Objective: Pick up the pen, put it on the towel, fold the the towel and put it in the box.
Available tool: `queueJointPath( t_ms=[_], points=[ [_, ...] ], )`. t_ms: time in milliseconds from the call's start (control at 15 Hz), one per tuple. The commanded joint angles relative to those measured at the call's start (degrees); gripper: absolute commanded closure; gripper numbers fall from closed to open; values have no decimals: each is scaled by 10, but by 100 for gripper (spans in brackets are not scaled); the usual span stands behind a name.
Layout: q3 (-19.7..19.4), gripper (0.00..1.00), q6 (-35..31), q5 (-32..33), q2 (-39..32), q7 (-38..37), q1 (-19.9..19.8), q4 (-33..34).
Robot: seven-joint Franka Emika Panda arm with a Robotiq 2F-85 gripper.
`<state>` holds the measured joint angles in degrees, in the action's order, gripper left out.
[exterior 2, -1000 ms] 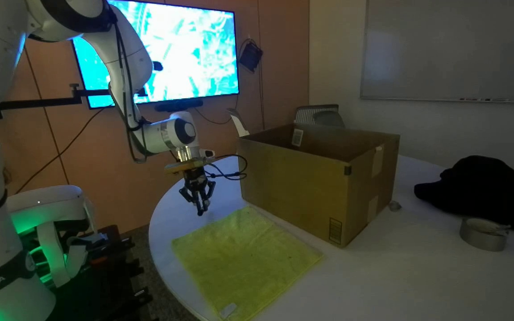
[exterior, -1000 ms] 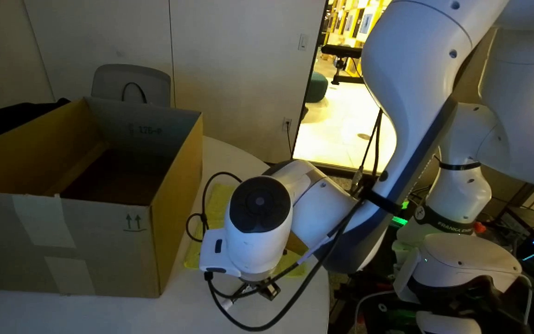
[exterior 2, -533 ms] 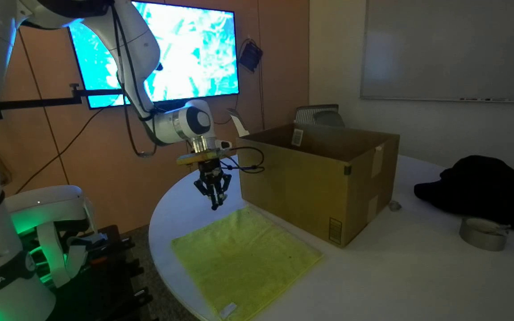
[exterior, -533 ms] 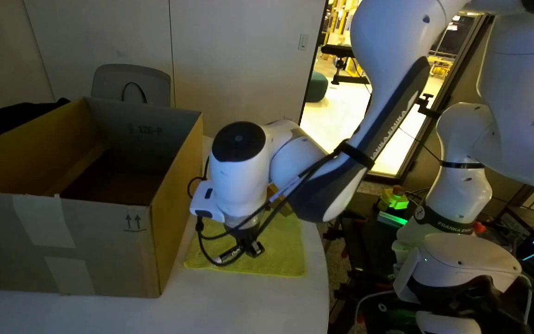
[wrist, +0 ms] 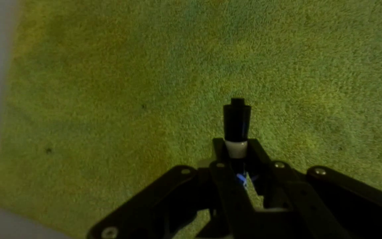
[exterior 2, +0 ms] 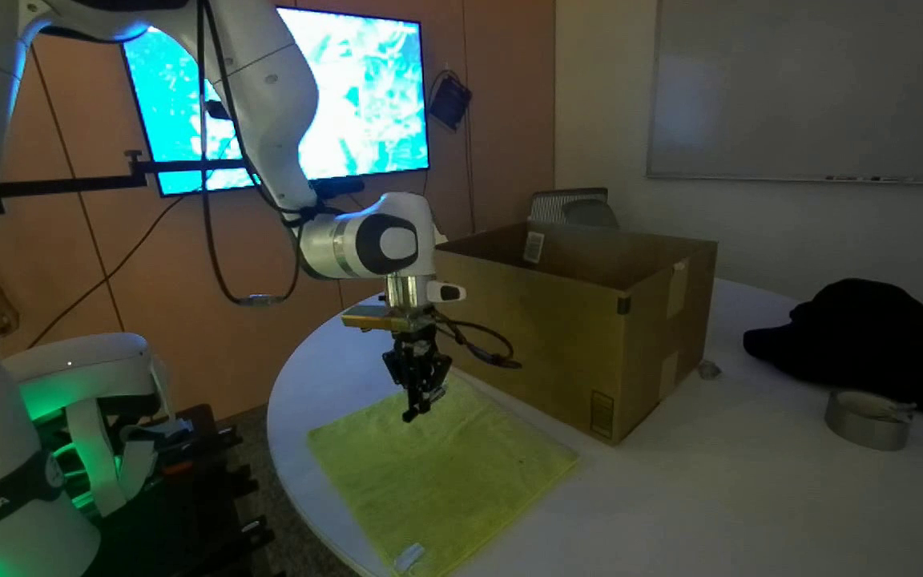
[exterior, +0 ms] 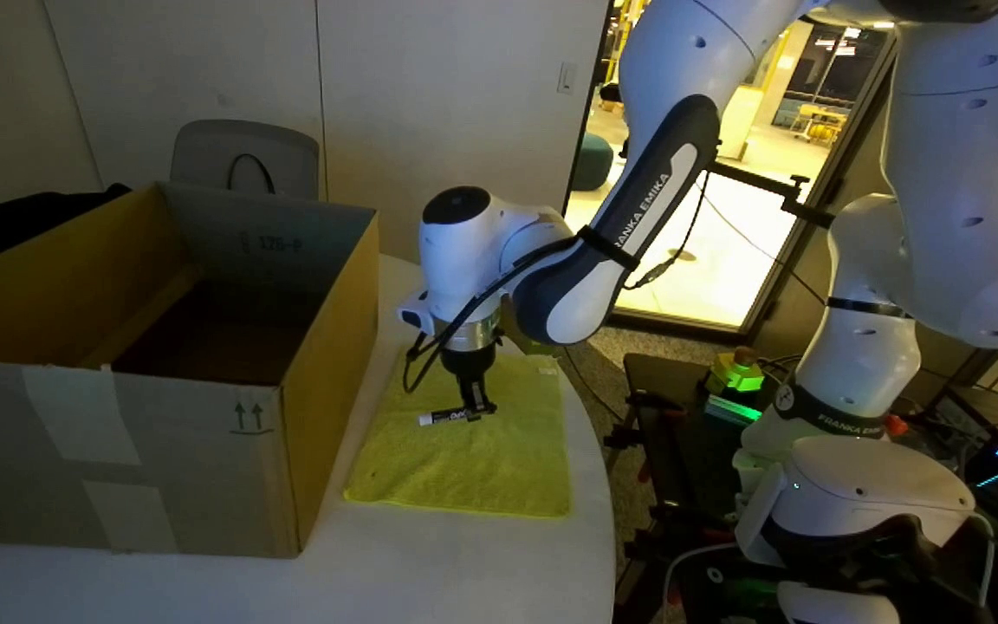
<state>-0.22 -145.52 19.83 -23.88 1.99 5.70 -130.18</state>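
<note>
My gripper [exterior: 479,411] is shut on the pen [exterior: 440,418], a dark marker with a white end, held roughly level. In the wrist view the fingertips [wrist: 236,149] clasp the pen [wrist: 237,124] round its pale band, and its black end points away. The gripper [exterior 2: 421,407] is over the far part of the yellow-green towel [exterior 2: 445,481]. I cannot tell whether the pen touches the cloth. The towel [exterior: 464,477] lies flat and unfolded on the table, and it fills most of the wrist view [wrist: 95,99]. The open cardboard box [exterior: 204,477] stands beside the towel, also in an exterior view [exterior 2: 525,336].
The round white table [exterior 2: 750,505] has its edge close to the towel. A tape roll [exterior 2: 868,421] and a black cloth [exterior 2: 870,344] lie past the box. A grey chair [exterior: 248,156] stands behind. A cable loop [exterior 2: 477,336] hangs from the wrist.
The gripper has carried the pen over the towel, away from the camera in an exterior view, rightward and lower in another. The pen stays in the grip. Towel and box have not moved.
</note>
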Motion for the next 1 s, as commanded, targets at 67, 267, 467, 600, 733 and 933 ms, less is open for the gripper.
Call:
queueJointPath(
  t_ms=[67, 267, 467, 600, 733, 933],
  points=[
    [7, 88, -84, -92, -2, -18, -41, -43],
    [0, 89, -124, -127, -23, -40, -42, -49],
    [-11, 88, -153, -143, -48, -59, -38, -43],
    [-24, 88, -169, -140, -62, -76, -30, -37],
    [-35, 87, -173, -134, -61, -88, -22, -37],
    [-53, 50, -167, -122, -50, -92, -9, -43]
  ],
)
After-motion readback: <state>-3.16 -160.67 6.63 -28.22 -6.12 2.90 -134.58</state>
